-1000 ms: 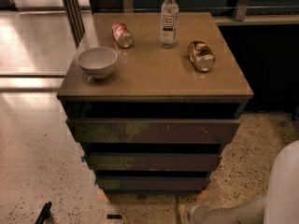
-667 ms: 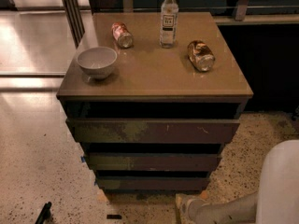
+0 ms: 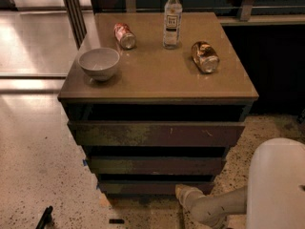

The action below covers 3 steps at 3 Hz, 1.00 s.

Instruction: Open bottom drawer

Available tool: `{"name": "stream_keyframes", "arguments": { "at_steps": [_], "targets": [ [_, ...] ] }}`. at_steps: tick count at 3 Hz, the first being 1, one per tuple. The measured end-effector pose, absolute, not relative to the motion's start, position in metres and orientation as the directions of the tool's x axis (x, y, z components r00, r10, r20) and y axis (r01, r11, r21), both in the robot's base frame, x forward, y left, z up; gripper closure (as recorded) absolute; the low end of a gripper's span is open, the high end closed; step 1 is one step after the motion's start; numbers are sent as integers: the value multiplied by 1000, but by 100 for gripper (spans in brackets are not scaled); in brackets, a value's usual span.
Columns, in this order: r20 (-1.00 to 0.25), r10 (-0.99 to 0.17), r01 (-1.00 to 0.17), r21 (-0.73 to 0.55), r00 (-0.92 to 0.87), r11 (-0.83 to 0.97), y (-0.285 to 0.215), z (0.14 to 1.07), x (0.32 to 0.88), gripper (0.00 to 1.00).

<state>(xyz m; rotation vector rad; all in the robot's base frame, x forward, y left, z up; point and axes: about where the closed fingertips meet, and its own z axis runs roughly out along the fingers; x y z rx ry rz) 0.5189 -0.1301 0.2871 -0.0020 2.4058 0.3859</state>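
The bottom drawer is the lowest and narrowest of three dark brown flat fronts on the cabinet, just above the floor, and its front is about flush with the frame. My gripper is at the end of the pale arm that reaches in from the lower right. It is low, by the right part of the bottom drawer's front. I cannot tell whether it touches the front.
The middle drawer and the wide top drawer are above. On the cabinet top stand a grey bowl, a water bottle and two cans lying on their sides. My white body fills the lower right. There is speckled floor on the left.
My arm has moved forward and to the left, bringing the gripper to the bottom drawer's front. The drawers and the objects on top have not moved.
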Motion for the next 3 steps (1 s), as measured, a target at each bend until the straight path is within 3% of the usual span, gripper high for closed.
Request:
{"name": "stream_keyframes", "arguments": {
  "at_steps": [1, 3],
  "targets": [
    [-651, 138, -52, 263, -746, 963, -128, 277, 521, 100],
    [-732, 294, 170, 241, -614, 956, -126, 228, 533, 100]
  ]
}}
